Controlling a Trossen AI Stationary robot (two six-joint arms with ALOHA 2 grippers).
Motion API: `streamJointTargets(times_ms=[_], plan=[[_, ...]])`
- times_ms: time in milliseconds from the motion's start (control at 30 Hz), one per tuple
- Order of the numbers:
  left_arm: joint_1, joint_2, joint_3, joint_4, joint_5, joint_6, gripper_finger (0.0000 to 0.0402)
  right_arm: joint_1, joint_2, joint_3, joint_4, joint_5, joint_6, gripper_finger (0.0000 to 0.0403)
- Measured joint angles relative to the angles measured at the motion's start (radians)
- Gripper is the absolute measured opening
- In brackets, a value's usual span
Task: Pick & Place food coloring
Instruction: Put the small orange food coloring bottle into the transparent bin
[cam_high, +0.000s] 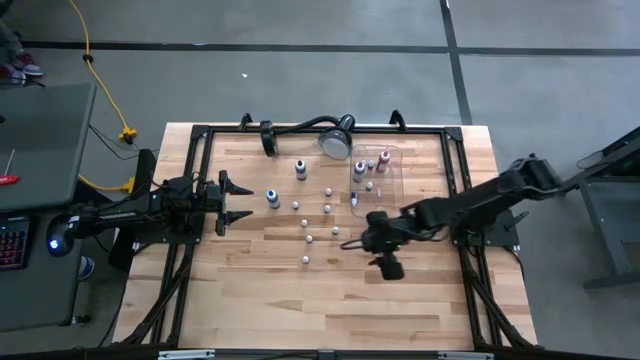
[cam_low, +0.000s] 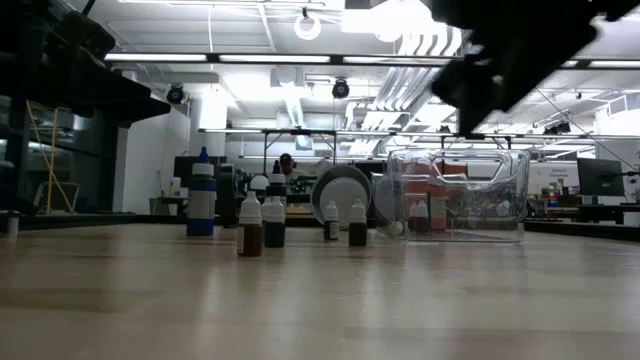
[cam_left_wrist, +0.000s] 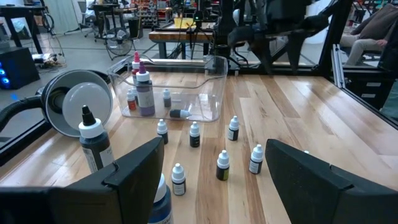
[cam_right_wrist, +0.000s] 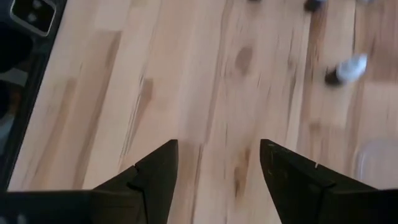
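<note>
Several small white-capped food coloring bottles (cam_high: 310, 225) stand upright on the wooden table's middle, also seen in the low view (cam_low: 250, 226) and the left wrist view (cam_left_wrist: 223, 167). More bottles (cam_high: 362, 168) are inside the clear tray (cam_high: 392, 172). My right gripper (cam_high: 352, 241) hangs open above bare wood just right of the loose bottles, tilted downward, its fingers (cam_right_wrist: 163, 163) apart with nothing between them. A few blurred bottles show ahead of it. My left gripper (cam_high: 236, 200) waits open at the table's left side, level, facing the bottles (cam_left_wrist: 214, 144).
A round silver lamp head (cam_high: 337, 140) on a black gooseneck lies at the far edge, beside the tray. A taller blue bottle (cam_low: 202, 195) stands among the small ones. Black frame rails (cam_high: 200, 150) border the table. Bare wood lies toward the near edge.
</note>
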Motion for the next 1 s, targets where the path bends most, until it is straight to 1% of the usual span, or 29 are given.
streamJointTargets(times_ms=[200, 400, 800, 1000], plan=[[0.0, 0.0, 0.0, 0.0, 0.0, 0.0, 0.0278, -0.055, 0.177, 0.18, -0.033, -0.031, -0.068, 0.0216], [0.0, 0.0, 0.0, 0.0, 0.0, 0.0, 0.0278, -0.091, 0.316, 0.326, -0.054, -0.085, -0.169, 0.0216], [0.0, 0.0, 0.0, 0.0, 0.0, 0.0, 0.0278, -0.109, 0.494, 0.524, -0.06, -0.089, -0.35, 0.0216], [0.0, 0.0, 0.0, 0.0, 0.0, 0.0, 0.0278, -0.112, 0.58, 0.628, -0.103, -0.065, -0.392, 0.0216]])
